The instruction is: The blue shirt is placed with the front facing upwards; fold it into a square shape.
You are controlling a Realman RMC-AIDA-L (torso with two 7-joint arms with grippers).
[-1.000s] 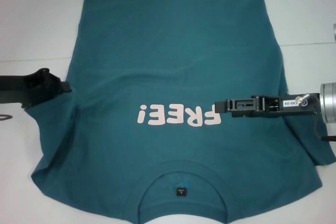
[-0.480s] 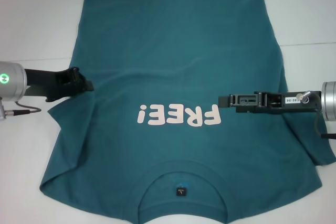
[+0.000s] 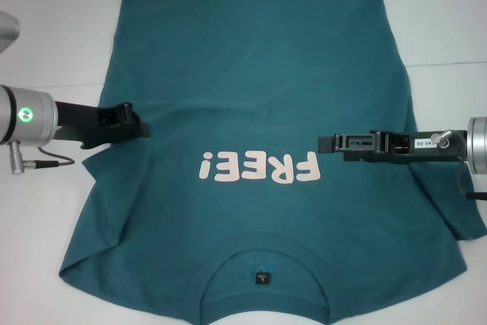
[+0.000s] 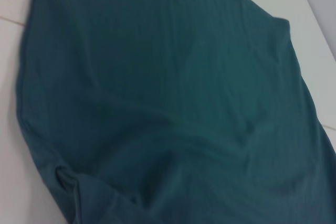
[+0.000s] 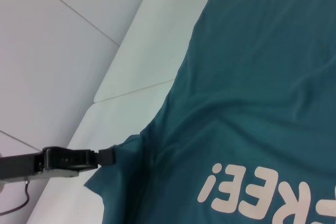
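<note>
1. On a white table (image 3: 53, 28), the blue shirt (image 3: 251, 74) lies spread flat with its front up. The collar is nearest the robot and the hem lies along the far side.
2. Pale pink lettering (image 3: 259, 167) reading "FREE!" runs across the chest and appears upside down in the head view. A small dark neck label (image 3: 262, 277) sits inside the collar at the near edge.
3. Reaching in from the robot's left, the left gripper (image 3: 141, 125) is over the shirt's left side, at chest height, just beyond the lettering. Its dark fingers are closed on the fabric of the left sleeve, which is drawn inward over the body of the shirt. The cloth there forms slanting folds that run toward the near left corner.
4. The right wrist view shows the left gripper's tip meeting a pulled-up point of teal fabric at the shirt's edge.
5. Reaching in from the robot's right, the right gripper (image 3: 323, 144) lies level above the chest. Its tip is just beside the first letter of the print. Whether its fingers are apart or together cannot be told.
6. The right sleeve (image 3: 456, 218) lies flat on the table beneath the right arm.
7. The left wrist view shows only teal cloth with soft creases and strips of white table at the sides.
</note>
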